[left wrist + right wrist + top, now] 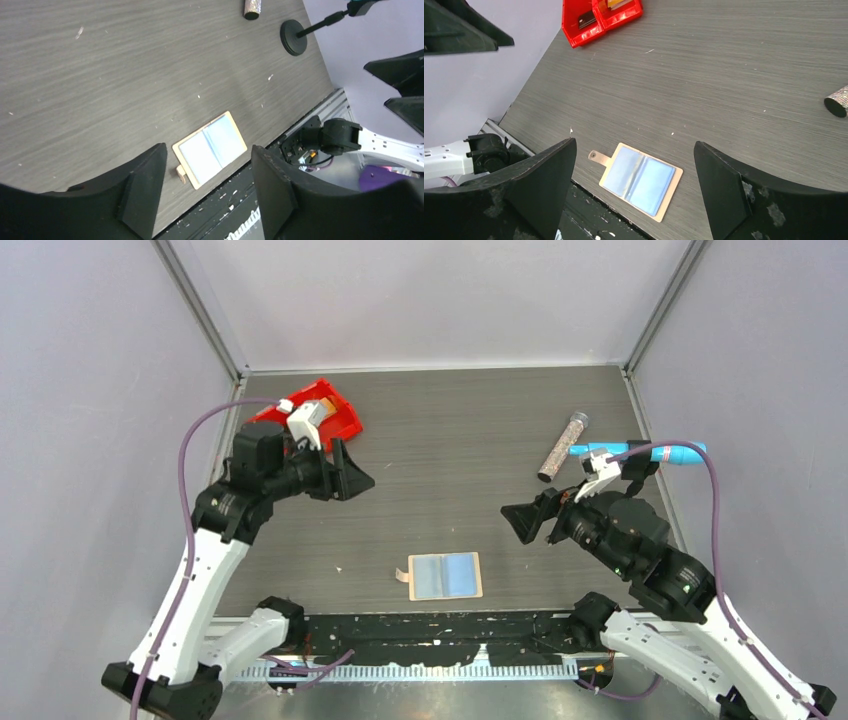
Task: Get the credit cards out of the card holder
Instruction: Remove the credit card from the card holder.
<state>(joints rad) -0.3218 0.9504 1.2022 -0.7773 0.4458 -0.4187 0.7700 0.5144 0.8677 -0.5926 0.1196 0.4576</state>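
Note:
The tan card holder (445, 576) lies spread open and flat near the table's front edge, its snap tab pointing left and its blue-grey panels facing up. It also shows in the left wrist view (210, 149) and the right wrist view (640, 180). I cannot tell whether any cards sit in its pockets. A dark grey credit card (586, 20) lies in one compartment of the red bin (624, 17). My left gripper (352, 476) is open and empty, high beside the bin. My right gripper (522, 522) is open and empty, up and to the right of the holder.
The red bin (345, 425) stands at the back left, partly hidden by my left wrist; an orange item (616, 4) lies in its other compartment. A glittery tube (563, 448) and a cyan cylinder (655, 452) on a black-based stand (293, 37) are at the back right.

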